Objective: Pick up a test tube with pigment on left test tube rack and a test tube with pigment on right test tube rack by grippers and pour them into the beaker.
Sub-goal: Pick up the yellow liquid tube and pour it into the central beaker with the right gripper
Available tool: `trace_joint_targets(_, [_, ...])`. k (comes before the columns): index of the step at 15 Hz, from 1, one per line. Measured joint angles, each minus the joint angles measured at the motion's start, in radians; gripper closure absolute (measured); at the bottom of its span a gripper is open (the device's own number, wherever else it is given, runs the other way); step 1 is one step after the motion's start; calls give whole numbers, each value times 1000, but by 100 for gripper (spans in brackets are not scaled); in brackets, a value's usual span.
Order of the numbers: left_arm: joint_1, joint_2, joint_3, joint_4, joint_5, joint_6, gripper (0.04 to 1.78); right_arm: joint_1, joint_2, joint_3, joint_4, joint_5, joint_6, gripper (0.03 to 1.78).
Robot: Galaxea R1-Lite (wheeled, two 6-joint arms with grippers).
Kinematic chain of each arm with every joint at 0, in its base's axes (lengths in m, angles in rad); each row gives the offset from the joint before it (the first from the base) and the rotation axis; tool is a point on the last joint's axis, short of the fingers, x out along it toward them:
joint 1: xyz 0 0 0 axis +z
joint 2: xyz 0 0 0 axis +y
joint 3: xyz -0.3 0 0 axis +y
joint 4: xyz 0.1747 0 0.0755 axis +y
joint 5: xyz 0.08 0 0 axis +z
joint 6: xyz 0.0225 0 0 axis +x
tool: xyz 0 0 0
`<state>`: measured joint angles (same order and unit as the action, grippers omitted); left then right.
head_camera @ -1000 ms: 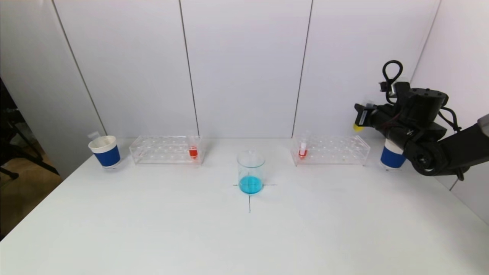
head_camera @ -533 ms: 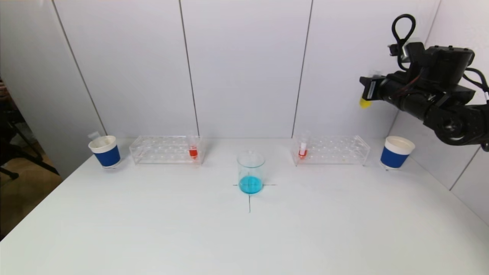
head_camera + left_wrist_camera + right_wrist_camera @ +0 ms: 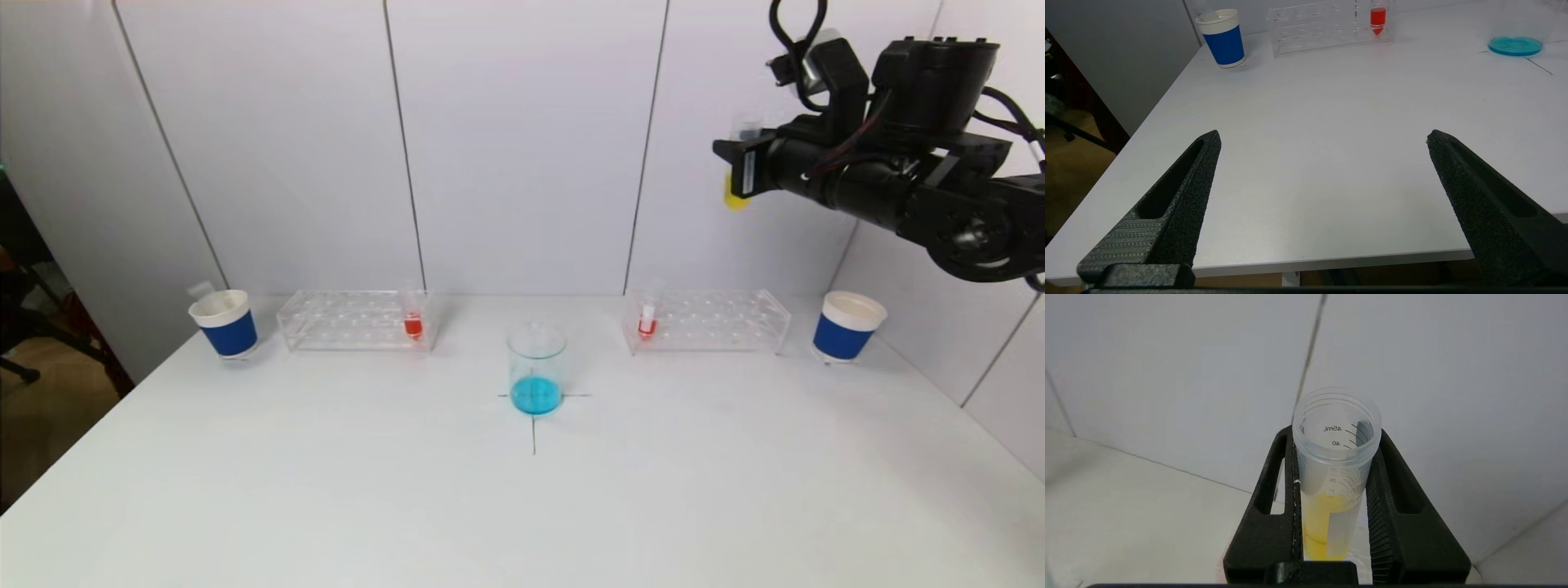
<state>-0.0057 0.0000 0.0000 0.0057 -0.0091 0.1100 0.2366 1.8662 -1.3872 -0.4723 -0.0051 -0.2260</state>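
Observation:
A clear beaker (image 3: pixel 536 367) with blue liquid stands at the table's middle, on a drawn cross. The left rack (image 3: pixel 343 320) holds a tube of red pigment (image 3: pixel 413 322). A second red-pigment tube (image 3: pixel 647 320) stands in the right rack (image 3: pixel 718 320). High above the right rack, my right gripper (image 3: pixel 741 167) is shut on an upright, uncapped tube of yellow pigment (image 3: pixel 1333 473), clamped between both fingers (image 3: pixel 1274 477). My left gripper (image 3: pixel 1323 136) is open and empty, low over the table's near left edge, and it is out of the head view.
A blue-and-white paper cup (image 3: pixel 224 324) stands left of the left rack, and another cup (image 3: pixel 847 327) stands right of the right rack. White wall panels close off the back and the right side.
My right arm has risen from beside the right cup and swung up and to the left, carrying the yellow tube. Nothing on the table has moved.

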Motion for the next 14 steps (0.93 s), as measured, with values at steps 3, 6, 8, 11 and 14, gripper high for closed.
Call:
trace_joint_targets(3, [0, 0, 0, 0, 0, 0, 6, 89, -5, -3, 0, 60, -72, 131])
trace_joint_targets(6, [0, 0, 0, 0, 0, 0, 6, 135, 10, -8, -7, 147, -173, 131])
trace_joint_targets(8, [0, 0, 0, 0, 0, 0, 6, 150, 29, -13, -9, 194, -251, 131])
trace_joint_targets(11, [0, 0, 0, 0, 0, 0, 6, 160, 66, -14, -13, 270, -357, 131])
trace_joint_targets(14, [0, 0, 0, 0, 0, 0, 6, 171, 112, -15, -14, 322, -443, 131])
